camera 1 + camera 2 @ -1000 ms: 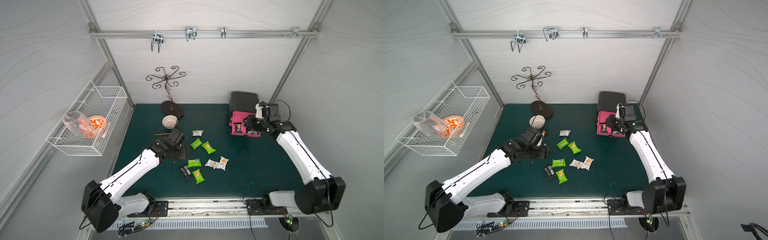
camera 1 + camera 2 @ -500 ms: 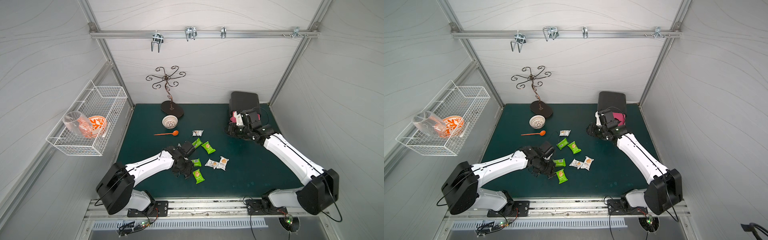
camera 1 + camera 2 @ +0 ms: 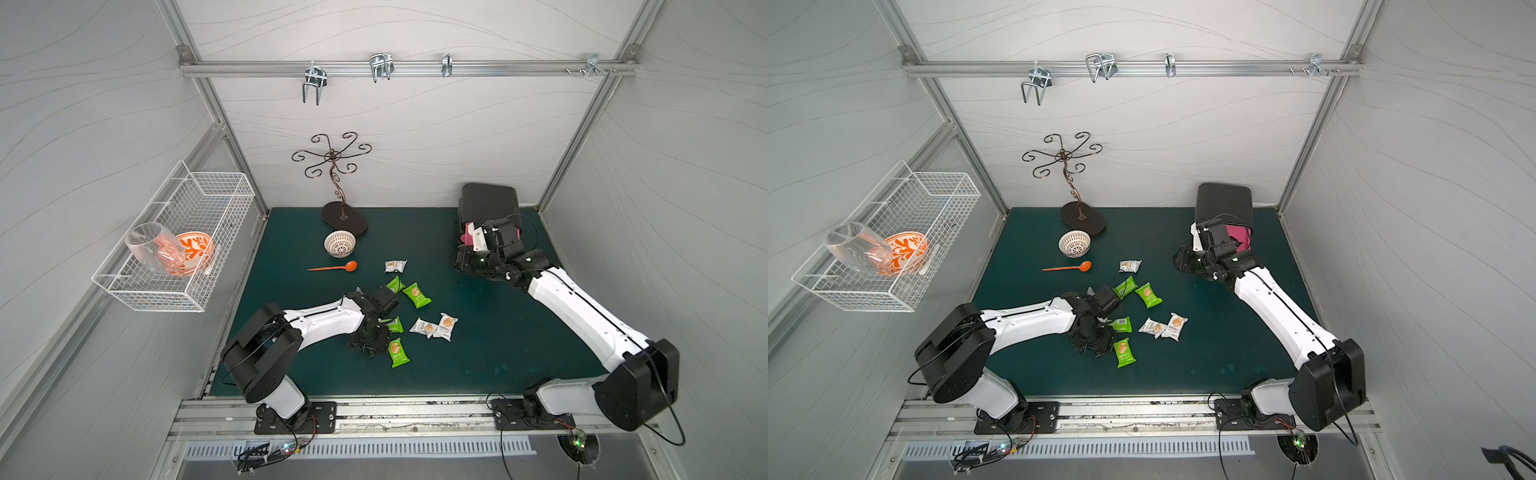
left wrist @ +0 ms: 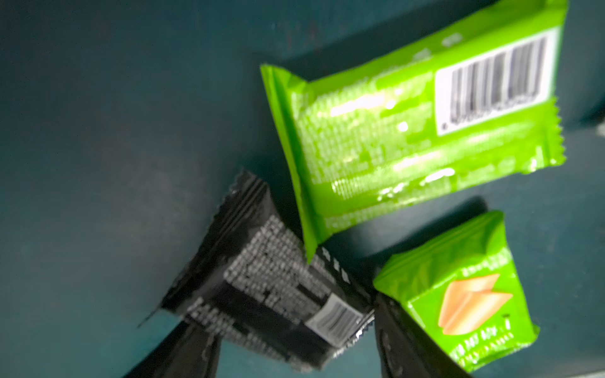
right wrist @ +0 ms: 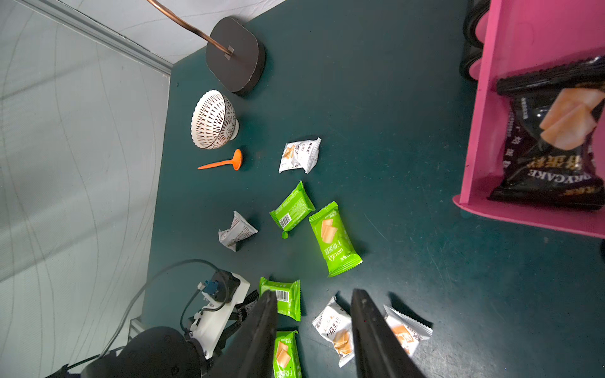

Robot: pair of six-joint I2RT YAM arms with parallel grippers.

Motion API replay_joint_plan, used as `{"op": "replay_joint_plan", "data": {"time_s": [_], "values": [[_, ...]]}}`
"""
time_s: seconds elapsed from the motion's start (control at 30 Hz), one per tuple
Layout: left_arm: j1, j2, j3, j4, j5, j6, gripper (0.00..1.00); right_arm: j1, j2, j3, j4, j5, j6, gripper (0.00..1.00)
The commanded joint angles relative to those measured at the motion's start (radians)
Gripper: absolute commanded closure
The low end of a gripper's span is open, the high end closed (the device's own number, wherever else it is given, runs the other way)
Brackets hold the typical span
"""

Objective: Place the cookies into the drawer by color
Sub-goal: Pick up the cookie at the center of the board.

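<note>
We look on a dark teal counter (image 3: 478, 365), pale grey wavy-grained walls (image 3: 415, 137) closing three sides of the counter, an aluminium rail (image 3: 519, 67) with metal hooks (image 3: 380, 66) high above the counter's far edge, a white wire basket (image 3: 199, 199) on the wall beside the counter, soft even light.

The green packet (image 4: 393, 131) is throwing off glare like glossy plastic film, and the black packet (image 4: 271, 294) is looking just as slick, with crimped ends. The teal table mat (image 4: 98, 131) is coming across matt and a bit grainy. The pink drawer (image 5: 487, 98) is looking smooth and matt, and the wire basket (image 3: 149, 296) on the left wall is looking like white-coated metal.
</note>
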Motion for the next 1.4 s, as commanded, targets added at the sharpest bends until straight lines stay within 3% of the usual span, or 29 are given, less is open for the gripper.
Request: {"op": "replay_joint_plan", "data": {"time_s": [0.0, 0.2, 0.37, 0.73, 0.93, 1.17, 1.37], "values": [[-0.002, 0.034, 0.018, 0.016, -0.053, 0.013, 0.28, 0.012, -0.017, -0.001, -0.011, -0.008, -0.013, 0.58], [-0.003, 0.065, 0.003, -0.023, -0.098, 0.037, 0.37, 0.022, -0.006, 0.005, -0.010, -0.011, -0.015, 0.58], [-0.002, 0.071, -0.005, -0.034, -0.108, 0.044, 0.52, 0.031, -0.002, 0.013, -0.009, -0.009, -0.017, 0.58], [-0.002, -0.033, 0.084, -0.091, -0.098, 0.051, 0.77, 0.039, -0.018, 0.033, 0.018, 0.047, -0.004, 0.58], [-0.002, -0.143, 0.196, -0.092, -0.038, 0.095, 0.95, 0.040, -0.114, 0.022, 0.030, 0.160, -0.014, 0.58], [-0.003, -0.120, 0.418, -0.074, 0.035, 0.152, 0.96, 0.039, -0.230, -0.023, 0.051, 0.278, 0.017, 0.55], [-0.001, -0.003, 0.651, 0.072, 0.136, 0.144, 1.00, 0.039, -0.300, -0.060, 0.026, 0.487, 0.107, 0.54]]}}
